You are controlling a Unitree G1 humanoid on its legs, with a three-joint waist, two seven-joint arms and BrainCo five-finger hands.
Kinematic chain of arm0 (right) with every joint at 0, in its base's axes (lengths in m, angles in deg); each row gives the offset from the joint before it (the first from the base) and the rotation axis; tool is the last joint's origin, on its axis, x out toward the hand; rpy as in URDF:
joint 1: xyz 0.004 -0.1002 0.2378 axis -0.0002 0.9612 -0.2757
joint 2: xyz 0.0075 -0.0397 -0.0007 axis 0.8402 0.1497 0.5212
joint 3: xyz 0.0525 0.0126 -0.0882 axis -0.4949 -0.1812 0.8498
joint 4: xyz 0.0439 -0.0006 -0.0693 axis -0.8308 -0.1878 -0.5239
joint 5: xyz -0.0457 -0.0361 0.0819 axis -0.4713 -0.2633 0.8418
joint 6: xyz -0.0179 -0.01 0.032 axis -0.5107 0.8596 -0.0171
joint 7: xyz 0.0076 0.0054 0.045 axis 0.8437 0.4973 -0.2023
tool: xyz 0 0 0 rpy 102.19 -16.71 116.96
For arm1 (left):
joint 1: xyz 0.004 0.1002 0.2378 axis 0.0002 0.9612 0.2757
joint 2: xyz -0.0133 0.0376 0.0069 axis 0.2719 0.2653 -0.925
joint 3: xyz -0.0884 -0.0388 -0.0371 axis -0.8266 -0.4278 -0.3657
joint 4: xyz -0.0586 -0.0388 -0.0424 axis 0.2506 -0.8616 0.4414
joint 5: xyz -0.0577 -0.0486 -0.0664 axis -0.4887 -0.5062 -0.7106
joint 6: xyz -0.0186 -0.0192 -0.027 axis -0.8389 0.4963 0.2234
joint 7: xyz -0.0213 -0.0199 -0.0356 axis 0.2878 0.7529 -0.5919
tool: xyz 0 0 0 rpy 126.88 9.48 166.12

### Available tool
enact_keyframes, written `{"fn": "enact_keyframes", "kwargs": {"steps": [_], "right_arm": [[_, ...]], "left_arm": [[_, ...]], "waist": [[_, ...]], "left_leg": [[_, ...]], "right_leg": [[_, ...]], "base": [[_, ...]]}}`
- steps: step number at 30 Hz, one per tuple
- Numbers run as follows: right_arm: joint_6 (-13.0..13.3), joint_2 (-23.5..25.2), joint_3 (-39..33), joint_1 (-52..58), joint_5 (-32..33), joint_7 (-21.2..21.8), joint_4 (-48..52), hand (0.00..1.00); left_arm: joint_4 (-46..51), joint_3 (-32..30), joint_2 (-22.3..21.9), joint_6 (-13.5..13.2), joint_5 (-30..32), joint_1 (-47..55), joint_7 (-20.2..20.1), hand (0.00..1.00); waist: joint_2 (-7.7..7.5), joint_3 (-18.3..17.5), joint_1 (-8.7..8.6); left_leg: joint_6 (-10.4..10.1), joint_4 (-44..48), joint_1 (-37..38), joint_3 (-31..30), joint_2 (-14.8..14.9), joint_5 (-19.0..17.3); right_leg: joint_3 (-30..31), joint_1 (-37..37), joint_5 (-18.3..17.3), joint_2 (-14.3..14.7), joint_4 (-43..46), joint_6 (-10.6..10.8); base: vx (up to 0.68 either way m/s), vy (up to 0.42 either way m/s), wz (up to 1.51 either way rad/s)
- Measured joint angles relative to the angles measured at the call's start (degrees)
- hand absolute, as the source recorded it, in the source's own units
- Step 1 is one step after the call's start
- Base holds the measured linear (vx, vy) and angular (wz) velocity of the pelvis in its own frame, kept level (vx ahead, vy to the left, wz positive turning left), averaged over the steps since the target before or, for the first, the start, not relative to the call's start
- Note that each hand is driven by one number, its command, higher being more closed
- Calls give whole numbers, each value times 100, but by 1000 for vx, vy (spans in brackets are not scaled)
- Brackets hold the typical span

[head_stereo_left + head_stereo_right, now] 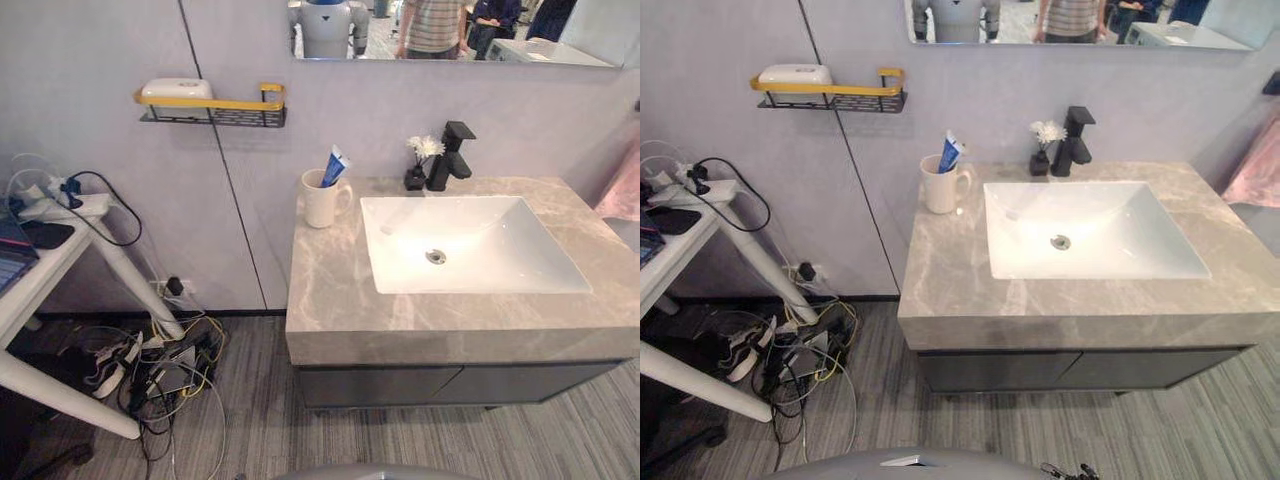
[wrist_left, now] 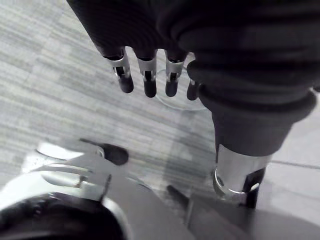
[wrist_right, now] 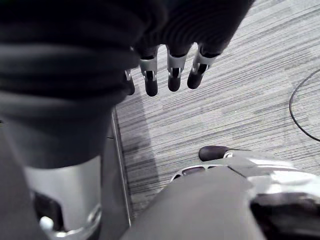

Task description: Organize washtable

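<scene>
Mug [image 1: 320, 204] at counter's [image 1: 335, 295] back-left corner (basin [image 1: 480, 255] beside).

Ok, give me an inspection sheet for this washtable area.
Surface: marble counter with a white sink; things stand only along its back edge.
Job's things: white mug holding a toothpaste tube, left of the sink; flower vase beside the black faucet.
Clutter: nothing seen on the counter.
Robot hands: left robot hand and right robot hand hang over the floor, fingers straight, holding nothing.
Cables: tangle on the floor under the side table; power strip on it.
Surroundings: wall shelf with a white box; pink towel; mirror.
</scene>
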Motion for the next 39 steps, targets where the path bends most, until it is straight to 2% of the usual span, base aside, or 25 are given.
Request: {"fn": "enact_keyframes", "kwargs": {"steps": [1,3,5,8,9,10,11,12,13,14,16,18,19,20,23,24,25,27,29,30,31,32,33,36,39], "right_arm": [[0,-13,82,-43,1,6,3,0],[0,-11,103,-93,4,17,33,0],[1,-17,75,-193,5,16,78,0],[1,10,55,-296,6,-59,240,0],[1,28,58,-304,5,-82,265,0],[16,-8,78,-356,6,-107,304,0],[-23,-89,71,-503,9,-140,323,0],[-57,-60,68,-485,12,-173,314,0],[-78,-60,66,-490,16,-204,253,0],[-100,-72,100,-464,0,-209,215,0],[-119,-73,132,-498,-12,-201,216,0],[-124,-48,197,-582,-63,-192,220,0],[-125,-15,328,-655,-63,-167,217,0],[-122,43,441,-752,-69,-133,217,0],[-119,47,612,-819,-234,-55,215,0],[-120,21,621,-816,-236,-20,208,0],[-112,-3,621,-804,-234,-17,204,0],[-78,-34,598,-770,-226,-17,203,0],[-72,-48,568,-745,-221,-20,199,0],[-72,-79,565,-745,-216,-16,165,0],[-70,-102,561,-738,-204,-15,160,0],[-71,-113,561,-730,-201,-12,154,0],[-72,-112,559,-727,-152,13,154,0],[-73,-170,448,-687,-6,95,216,0],[-84,-209,323,-687,-18,162,217,0]], "left_arm": [[9,187,64,-3,240,-20,4,0],[0,367,129,4,263,-194,4,0],[17,373,137,-3,234,-366,5,0],[87,354,194,-18,122,-459,38,0],[144,339,232,-17,95,-485,62,0],[203,324,141,-7,21,-495,126,0],[237,261,83,-12,-4,-613,160,0],[292,235,102,-7,-15,-651,172,0],[371,237,107,-8,-20,-647,189,0],[461,240,93,-5,-36,-648,213,0],[543,296,112,-34,-75,-651,209,0],[561,339,157,-32,-101,-655,210,0],[555,344,200,-26,-172,-656,204,0],[527,366,232,-17,-205,-686,202,0],[331,512,238,12,-225,-820,205,0],[220,586,238,24,-225,-845,202,0],[196,592,235,62,-222,-828,204,0],[198,580,182,100,-214,-779,210,0],[222,537,141,93,-256,-659,220,0],[252,498,114,64,-264,-603,219,0],[246,430,76,61,-267,-567,216,0],[233,407,59,80,-268,-556,214,0],[224,333,19,105,-301,-516,196,0],[220,221,-8,105,-295,-449,84,0],[205,-174,-181,124,-292,-340,22,0]], "waist": [[-20,12,-10],[-86,85,-61],[-43,378,-108],[-88,580,-100],[-109,585,-97],[-12,612,-75],[65,734,-37],[100,763,-40],[69,756,-24],[55,749,3],[0,713,55],[-79,659,110],[-191,583,141],[-231,567,147],[-173,613,166],[-152,641,164],[-30,664,150],[68,686,144],[97,714,180],[132,744,233],[147,755,294],[158,760,355],[146,786,420],[205,759,428],[295,794,525]], "left_leg": [[9,244,-224,93,4,-152],[46,853,-722,140,19,-400],[104,1402,-1021,227,75,-646],[195,1942,-1421,644,214,-869],[245,2063,-1515,813,257,-917],[332,2065,-1626,1099,465,-935],[374,2010,-1655,1363,624,-927],[402,1960,-1543,1495,643,-908],[418,1916,-1438,1616,645,-893],[434,1924,-1355,1745,649,-884],[448,1950,-1394,1916,646,-858],[441,2007,-1554,2087,644,-762],[411,2056,-1719,2174,634,-650],[386,2034,-1889,2215,631,-494],[286,1871,-1963,2223,638,-149],[224,1917,-1963,2152,739,-55],[153,2025,-1959,2047,933,7],[56,2194,-1945,1911,1243,74],[-4,2332,-1949,1603,1443,112],[-98,2358,-1958,882,1375,64],[-444,2358,-1901,-75,1145,-160],[-618,2348,-1839,-485,981,-292],[-693,2313,-1693,-1094,660,-523],[-668,2288,-1525,-1794,225,-930],[-530,2516,-1363,-1983,56,-1338]], "right_leg": [[94,-209,-61,-24,92,45],[168,-525,-89,-64,245,41],[268,-689,-21,-60,347,125],[658,-1011,283,19,311,179],[797,-1098,488,55,196,365],[900,-1136,1054,207,-176,719],[242,-1385,564,126,876,166],[-212,-1457,-25,-67,1848,-67],[-510,-1332,-374,-264,2495,-90],[-748,-1039,-555,-466,2924,-135],[-939,-605,-697,-703,3077,-114],[-1116,-273,-703,-888,2794,-119],[-1130,-110,-624,-909,2276,77],[-1158,-7,-780,-819,1718,363],[-1306,255,-999,-607,952,411],[-1364,445,-1041,-432,653,382],[-1378,589,-999,-229,499,312],[-1340,679,-993,61,457,147],[-1119,653,-1030,271,552,-10],[-841,549,-1076,349,701,-109],[-495,435,-1099,400,810,-199],[-273,369,-1111,413,867,-255],[149,244,-1080,430,921,-315],[975,-71,-934,569,861,-344],[1706,-268,-909,697,1020,-379]], "base": [[-93,50,-44],[-86,57,-20],[-85,86,-24],[-40,107,-66],[-37,108,-105],[149,88,-136],[225,67,-126],[404,13,-95],[369,-7,-71],[352,-34,-58],[277,-38,-51],[128,-58,-47],[-67,-114,-37],[-129,-136,-30],[-218,-175,-7],[-233,-170,5],[-233,-161,3],[-232,-123,-13],[-228,-147,-49],[-159,-102,-110],[-122,-52,-136],[-70,64,-173],[-17,61,-154],[51,39,-128],[175,39,-128]]}}
